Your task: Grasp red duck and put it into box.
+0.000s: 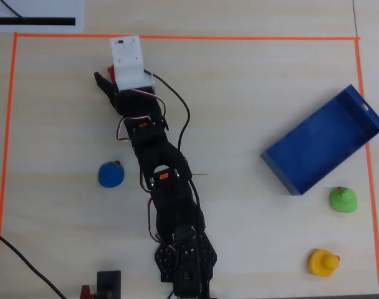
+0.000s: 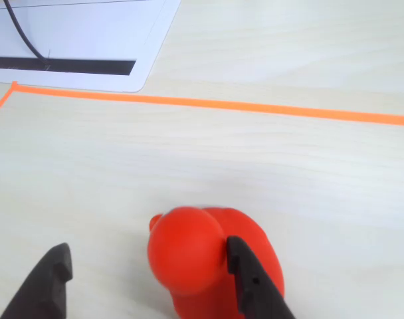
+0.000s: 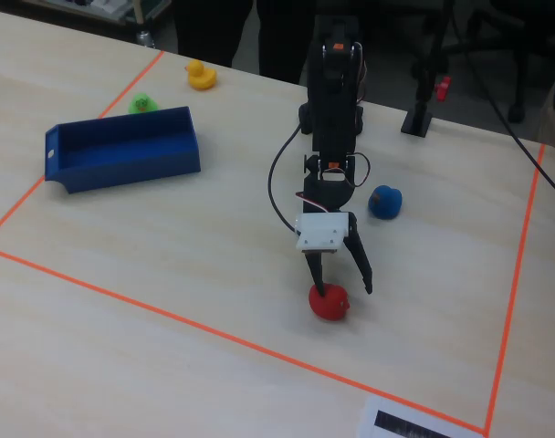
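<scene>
The red duck [image 2: 202, 259] sits on the table between my open gripper's [image 2: 145, 246] jaws, close against the right finger [image 2: 255, 286]; the left finger [image 2: 46, 282] stands well apart from it. In the fixed view the gripper [image 3: 344, 291] points down over the duck [image 3: 329, 302]. In the overhead view the gripper [image 1: 107, 75] is at the upper left, and only a sliver of the duck [image 1: 111, 71] shows beside the white camera mount. The blue box [image 1: 323, 140] lies far off at the right, and also shows in the fixed view [image 3: 122, 148].
A blue duck [image 1: 111, 174] sits left of the arm. A green duck [image 1: 343, 199] and a yellow duck [image 1: 322, 262] sit below the box at the right. Orange tape [image 1: 189, 38] frames the work area. A white sheet [image 2: 76, 46] lies beyond the tape.
</scene>
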{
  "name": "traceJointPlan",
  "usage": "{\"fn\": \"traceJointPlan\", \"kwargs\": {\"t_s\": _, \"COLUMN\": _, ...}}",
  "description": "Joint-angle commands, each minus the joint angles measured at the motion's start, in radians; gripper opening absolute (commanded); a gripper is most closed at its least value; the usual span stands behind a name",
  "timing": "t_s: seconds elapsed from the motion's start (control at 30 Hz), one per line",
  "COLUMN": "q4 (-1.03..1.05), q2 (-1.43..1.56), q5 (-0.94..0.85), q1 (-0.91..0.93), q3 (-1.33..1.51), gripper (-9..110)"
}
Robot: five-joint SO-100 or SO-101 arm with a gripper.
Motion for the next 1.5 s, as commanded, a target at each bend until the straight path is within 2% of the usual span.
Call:
{"fn": "traceJointPlan", "kwargs": {"t_s": 0.0, "q4": 0.000, "q2": -0.014, "q5": 0.002, "q1": 0.005, "q3": -0.077, "gripper": 32}}
{"fn": "traceJointPlan", "kwargs": {"t_s": 0.17, "q4": 0.015, "q2": -0.060, "q5": -0.034, "q1": 0.020, "q3": -0.117, "gripper": 29}}
{"fn": "traceJointPlan", "kwargs": {"t_s": 0.2, "q4": 0.028, "q2": -0.066, "q5": -0.057, "q1": 0.021, "q3": -0.121, "gripper": 23}}
{"fn": "traceJointPlan", "kwargs": {"t_s": 0.27, "q4": 0.043, "q2": -0.074, "q5": -0.077, "q1": 0.028, "q3": -0.127, "gripper": 0}}
{"fn": "traceJointPlan", "kwargs": {"t_s": 0.53, "q4": 0.051, "q2": -0.072, "q5": -0.103, "q1": 0.043, "q3": -0.141, "gripper": 0}}
{"fn": "traceJointPlan", "kwargs": {"t_s": 0.67, "q4": 0.118, "q2": -0.049, "q5": -0.121, "q1": 0.057, "q3": -0.169, "gripper": 0}}
{"fn": "traceJointPlan", "kwargs": {"t_s": 0.8, "q4": 0.276, "q2": 0.025, "q5": -0.084, "q1": 0.089, "q3": -0.235, "gripper": 0}}
{"fn": "traceJointPlan", "kwargs": {"t_s": 1.2, "q4": 1.184, "q2": 0.265, "q5": 0.049, "q1": 0.365, "q3": -0.713, "gripper": 0}}
{"fn": "traceJointPlan", "kwargs": {"t_s": 1.33, "q4": 1.328, "q2": 0.341, "q5": 0.046, "q1": 0.529, "q3": -0.775, "gripper": 0}}
{"fn": "traceJointPlan", "kwargs": {"t_s": 1.47, "q4": 1.350, "q2": 0.379, "q5": -0.009, "q1": 0.762, "q3": -0.767, "gripper": 0}}
